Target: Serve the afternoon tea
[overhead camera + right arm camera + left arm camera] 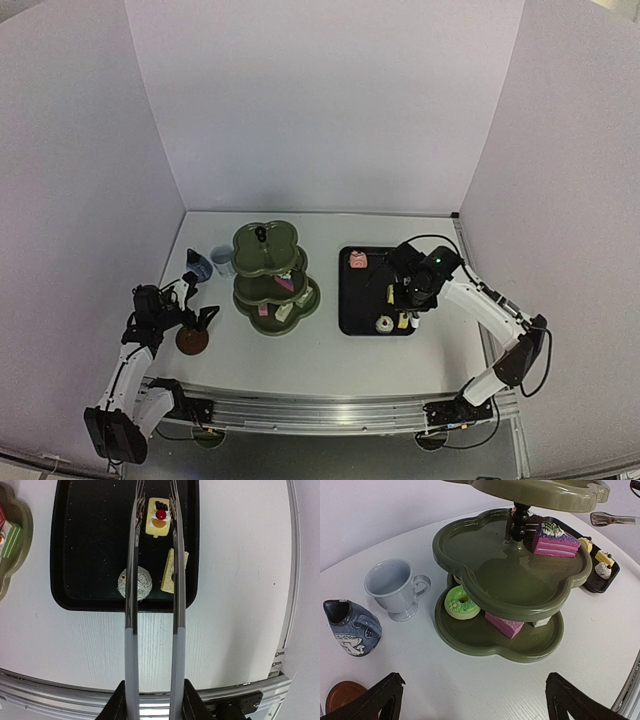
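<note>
The left gripper [472, 692] hangs wide open and empty at the near left of the table, a brown disc [342, 696] at its 8 o'clock. The right gripper [154, 700] is pinched narrow on the metal tongs [131, 580]. In its wrist view these run straight from 6 to 12 o'clock over the black tray [85, 545].

The step in hand looks like picking the next pastry. Between the blades, a white sugared ball [140, 582] lies nearest. A yellow slice [170, 572] is just beside it at 3 o'clock, half under the right blade. Farther on, the cherry-topped yellow cake [159, 517] sits squarely between the blades, its long axis 12 to 6, parallel to them. Whether the blades touch it I cannot tell.

Next, I judge, the tongs must drop, squeeze across the cake's short sides, then lift and carry it.

Seen from above, the three-tier stand [275, 285] stands upright at the tray's 9 o'clock, several pastries already on it. Beyond, at its 10 o'clock, are the white cup [395, 587] and the blue jug [352, 627].
</note>
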Controlling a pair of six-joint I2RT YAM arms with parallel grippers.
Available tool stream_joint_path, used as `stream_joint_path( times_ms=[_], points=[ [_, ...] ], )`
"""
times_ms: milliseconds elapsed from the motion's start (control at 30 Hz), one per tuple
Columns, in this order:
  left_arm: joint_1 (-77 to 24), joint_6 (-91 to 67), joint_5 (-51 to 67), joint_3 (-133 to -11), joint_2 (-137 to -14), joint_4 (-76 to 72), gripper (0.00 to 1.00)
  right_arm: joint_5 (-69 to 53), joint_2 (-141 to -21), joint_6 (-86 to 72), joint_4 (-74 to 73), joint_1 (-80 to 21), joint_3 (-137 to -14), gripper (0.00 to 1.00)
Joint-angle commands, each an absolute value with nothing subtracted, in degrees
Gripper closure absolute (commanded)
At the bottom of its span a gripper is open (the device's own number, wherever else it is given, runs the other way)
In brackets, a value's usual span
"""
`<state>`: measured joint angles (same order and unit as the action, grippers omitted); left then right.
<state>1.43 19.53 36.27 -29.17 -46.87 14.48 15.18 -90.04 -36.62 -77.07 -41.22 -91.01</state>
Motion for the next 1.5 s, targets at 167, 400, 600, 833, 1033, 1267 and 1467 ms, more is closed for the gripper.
stream_joint_path(
  times_ms=[167,400,600,833,1033,1267,1467],
  points=[
    [1.2,18.8,36.8,-28.3,-46.7,11.7,0.00,9.4,-84.9,-47.0,-84.2,-41.0,-81.6,0.69],
    [1.2,19.0,36.9,-27.9,-46.5,11.8,0.00,5.6,-84.1,-45.8,-83.1,-41.0,-77.6,0.69],
    [1.2,19.1,36.9,-28.1,-46.3,12.1,0.01,6.1,-83.8,-45.3,-83.2,-41.0,-76.6,0.68],
    [1.2,19.3,37.0,-28.4,-46.4,12.5,0.01,6.0,-83.2,-44.8,-83.1,-41.0,-76.2,0.67],
    [1.2,19.3,37.0,-28.3,-46.4,12.7,0.00,6.8,-82.1,-44.6,-83.0,-41.0,-76.8,0.67],
    [1.2,19.2,37.0,-28.2,-46.3,12.7,0.01,6.9,-82.2,-44.3,-82.0,-41.0,-75.8,0.67],
    [1.2,19.3,36.9,-28.2,-46.2,12.9,0.00,6.4,-83.5,-43.8,-81.2,-41.0,-74.6,0.66]
  ],
)
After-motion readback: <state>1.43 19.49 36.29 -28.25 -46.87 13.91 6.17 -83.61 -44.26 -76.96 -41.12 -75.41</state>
